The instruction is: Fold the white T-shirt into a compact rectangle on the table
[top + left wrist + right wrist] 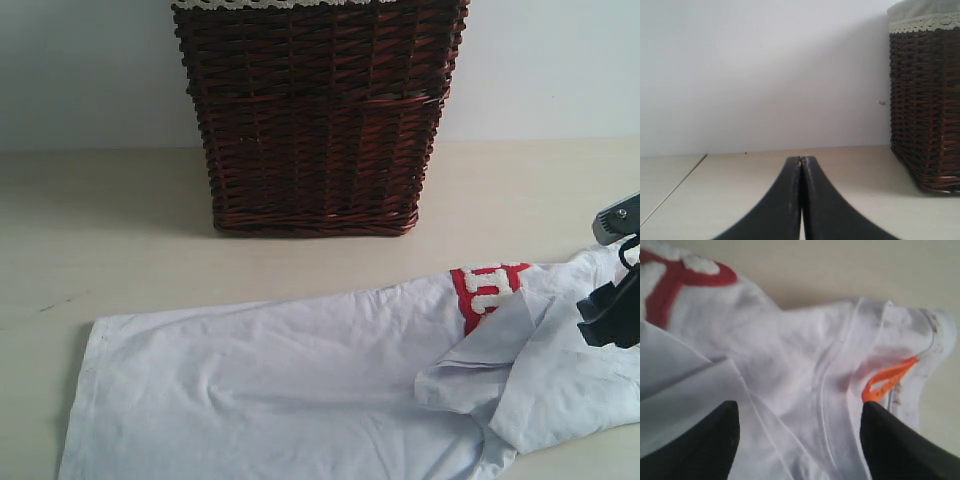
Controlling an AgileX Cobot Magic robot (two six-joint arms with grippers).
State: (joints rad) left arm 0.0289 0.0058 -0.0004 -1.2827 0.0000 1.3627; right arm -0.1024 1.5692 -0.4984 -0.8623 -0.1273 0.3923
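1. Exterior view: shirt (pixel 300 380) lies on the table (pixel 100 230) before the basket (pixel 315 120), its right end folded over.
2. Right gripper (pixel 797 407) gapes over the collar near the tag (pixel 887 380), gripping nothing.
3. Left gripper (pixel 801 159): fingers pressed together, empty.

The T-shirt (pixel 280 380) lies spread on the table (pixel 100 220), in front of the basket (pixel 315 120), which stands at the back near the middle. A sleeve (pixel 480 360) is folded onto the shirt's right part. My right gripper (pixel 799 412) is over that end, at the collar, with the neck tag (pixel 887 380) beside one finger. My left gripper (pixel 801 161) is held up away from the basket, pointing level.
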